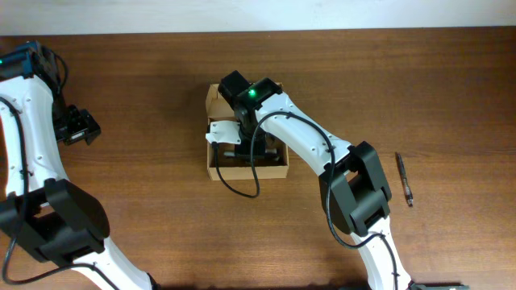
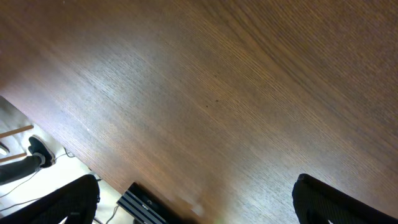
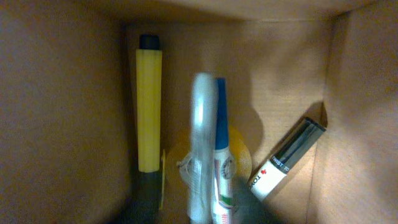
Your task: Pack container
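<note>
The container [image 1: 213, 166] is a tan cardboard box at the table's middle, with its flap lid open at the back. My right gripper [image 1: 246, 145] reaches down into it. The right wrist view looks at the box floor [image 3: 280, 74]. On it lie a yellow pen [image 3: 149, 106], a blue and white pen [image 3: 222, 155] and a white and grey marker [image 3: 286, 160]. A clear pen [image 3: 202, 137] is blurred between dark finger shapes [image 3: 196, 208] that stand apart. My left gripper [image 1: 79, 127] is open and empty at the far left, and in the left wrist view [image 2: 196, 199] it sees mostly table.
A dark pen [image 1: 404, 179] lies on the wooden table to the right of the box. The table's edge and a dark ribbed object [image 2: 146, 205] below it show in the left wrist view.
</note>
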Robot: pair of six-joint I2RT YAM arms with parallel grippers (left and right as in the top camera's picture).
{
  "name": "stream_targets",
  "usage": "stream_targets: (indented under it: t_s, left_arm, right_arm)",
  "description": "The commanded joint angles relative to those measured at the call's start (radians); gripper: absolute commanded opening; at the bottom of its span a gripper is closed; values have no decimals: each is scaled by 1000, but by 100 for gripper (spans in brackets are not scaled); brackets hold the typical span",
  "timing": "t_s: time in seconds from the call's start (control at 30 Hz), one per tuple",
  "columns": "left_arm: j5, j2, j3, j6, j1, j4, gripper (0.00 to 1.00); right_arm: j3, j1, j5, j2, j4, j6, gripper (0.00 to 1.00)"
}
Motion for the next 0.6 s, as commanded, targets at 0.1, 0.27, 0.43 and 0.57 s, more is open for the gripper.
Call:
stream_targets:
  t_s: [0.1,0.27,0.43,0.57]
  left_arm:
    - [0,8,-2,11,6,0,100]
    - [0,8,-2,11,6,0,100]
    - [0,8,-2,11,6,0,100]
    - [0,8,-2,11,6,0,100]
  right_arm:
    - [51,11,18,-20,-66,159,63]
    - [291,11,90,-73,-232,370,64]
    - [606,8,278,-130,-356,603,61]
    - [801,-3,427,-177,-433,723,61]
